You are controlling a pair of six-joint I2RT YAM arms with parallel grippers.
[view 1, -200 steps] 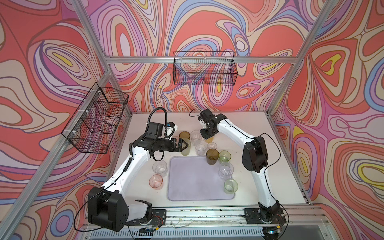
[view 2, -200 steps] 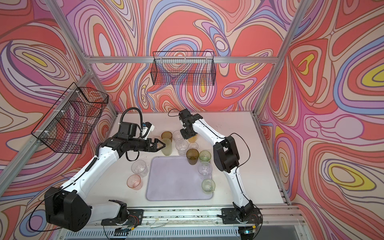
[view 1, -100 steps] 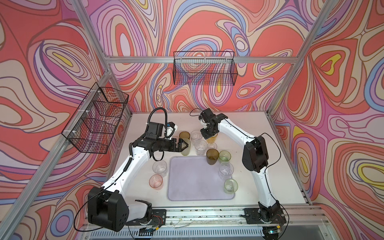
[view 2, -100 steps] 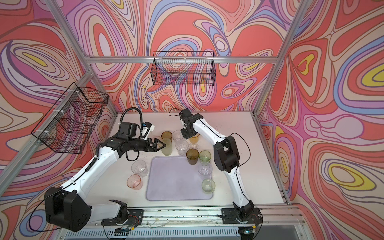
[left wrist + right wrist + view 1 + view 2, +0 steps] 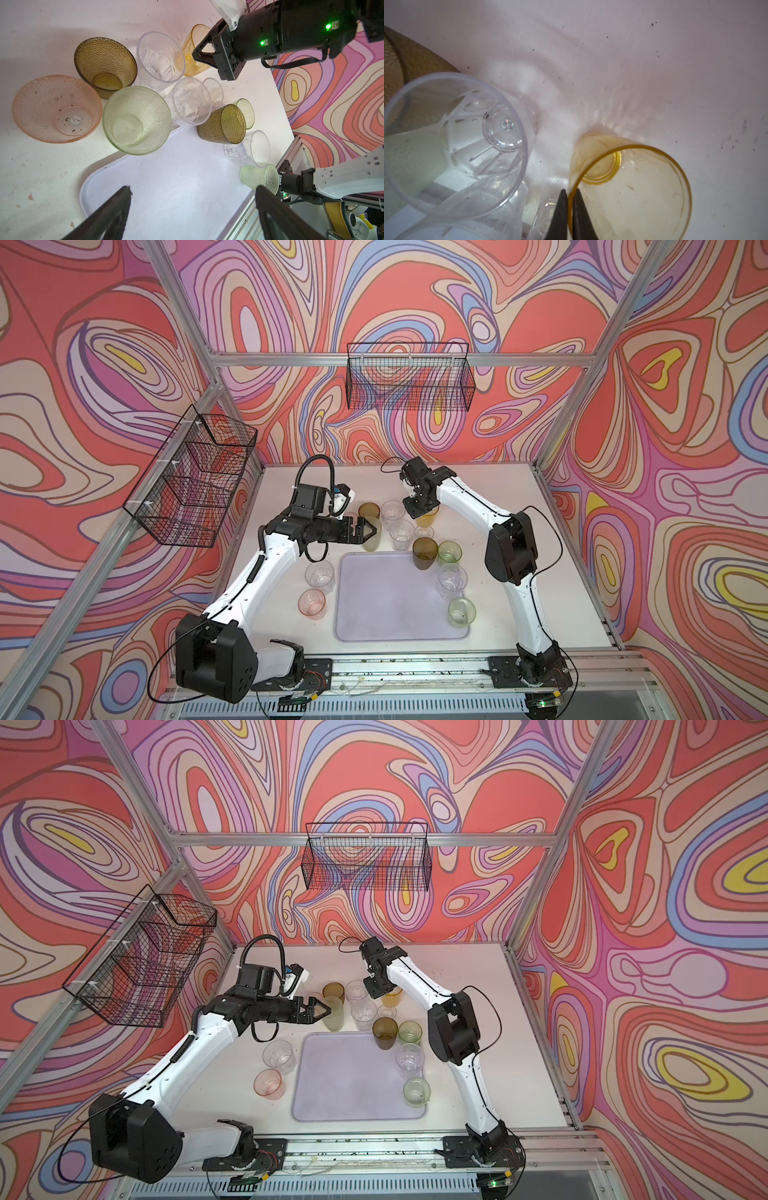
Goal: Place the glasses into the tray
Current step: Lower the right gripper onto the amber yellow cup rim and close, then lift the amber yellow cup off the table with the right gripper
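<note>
thirteen glasses (image 5: 425, 553), one tray (image 5: 390, 605); right claw (image 5: 570, 190) pinches amber glass (image 5: 643, 197)

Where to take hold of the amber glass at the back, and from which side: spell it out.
The amber glass stands upright, mouth open, with a clear glass crowding one side. Pinch its rim wall from above, one jaw inside, one outside, as the right gripper does.

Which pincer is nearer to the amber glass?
Right. The right pincer grips the amber glass by the rim; the left pincer is open, beyond the clear glasses.
</note>
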